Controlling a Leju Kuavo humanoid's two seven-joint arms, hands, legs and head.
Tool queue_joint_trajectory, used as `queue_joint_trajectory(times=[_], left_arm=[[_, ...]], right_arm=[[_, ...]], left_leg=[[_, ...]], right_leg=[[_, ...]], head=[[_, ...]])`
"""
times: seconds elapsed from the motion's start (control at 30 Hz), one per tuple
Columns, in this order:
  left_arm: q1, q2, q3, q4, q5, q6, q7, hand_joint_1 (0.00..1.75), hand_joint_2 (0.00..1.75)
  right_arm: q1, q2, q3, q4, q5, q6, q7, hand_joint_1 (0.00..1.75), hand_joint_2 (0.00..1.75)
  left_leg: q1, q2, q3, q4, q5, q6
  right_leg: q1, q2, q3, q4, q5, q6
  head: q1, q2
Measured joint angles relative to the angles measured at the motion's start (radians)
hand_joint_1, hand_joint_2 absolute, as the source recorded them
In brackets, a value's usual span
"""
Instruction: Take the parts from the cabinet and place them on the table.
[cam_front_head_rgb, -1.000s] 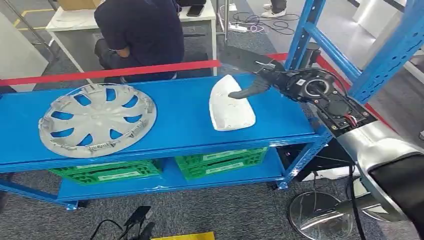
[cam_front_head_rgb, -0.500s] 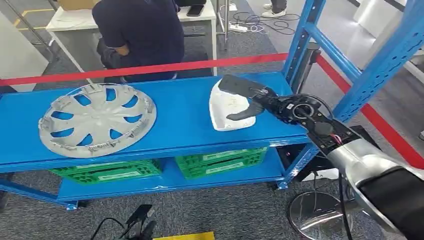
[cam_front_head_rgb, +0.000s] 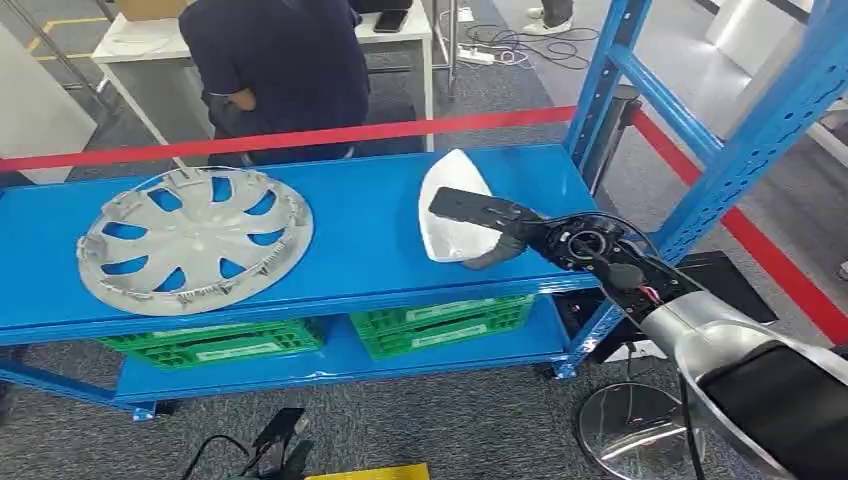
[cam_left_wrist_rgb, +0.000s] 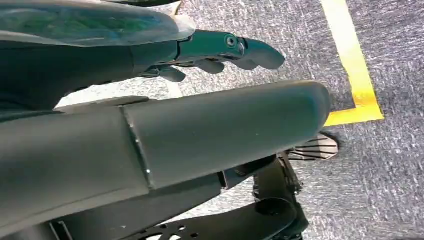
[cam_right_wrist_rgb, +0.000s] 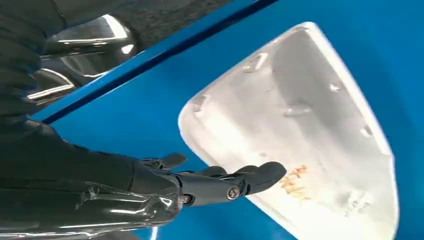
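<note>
Hubcap (cam_front_head_rgb: 194, 239) lies flat on the left part of the blue table (cam_front_head_rgb: 360, 240), silver, spoked, blue showing through the gaps; green crates (cam_front_head_rgb: 330, 333) on the lower shelf under it; person (cam_front_head_rgb: 278, 70) in dark clothes behind the red tape (cam_front_head_rgb: 250, 141), bent at a white desk (cam_front_head_rgb: 160, 40); white cover (cam_front_head_rgb: 455, 205) lies on the table right of centre, well apart from the hubcap, hollow side up, narrow end pointing away from the robot; right wrist view shows the cover (cam_right_wrist_rgb: 310, 135) with orange scribble inside, near the table's front edge; right hand (cam_front_head_rgb: 487, 222) reaches in from the right over the cover's near part, fingers stretched out flat and close together, thumb hanging below, holding nothing; in the right wrist view the right hand (cam_right_wrist_rgb: 200, 182) hovers with a fingertip (cam_right_wrist_rgb: 270, 172) over the cover's rim, contact cannot be told; blue rack posts (cam_front_head_rgb: 700, 110) stand right of the table; left hand (cam_left_wrist_rgb: 220, 52) hangs over grey carpet (cam_left_wrist_rgb: 390, 165) near yellow tape (cam_left_wrist_rgb: 352, 65), fingers loosely apart, nothing in it.
</note>
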Motion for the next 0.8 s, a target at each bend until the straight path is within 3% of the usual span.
queue_joint_trajectory(times=[0.8], left_arm=[[-0.003,0.000,0.000,0.000,0.000,-0.004,-0.002,0.00,0.00]], right_arm=[[-0.001,0.000,0.050,0.021,0.014,0.021,0.010,0.00,1.75]], left_leg=[[0.000,0.000,0.000,0.000,0.000,0.000]], right_leg=[[0.000,0.000,0.000,0.000,0.000,0.000]], head=[[0.000,0.000]])
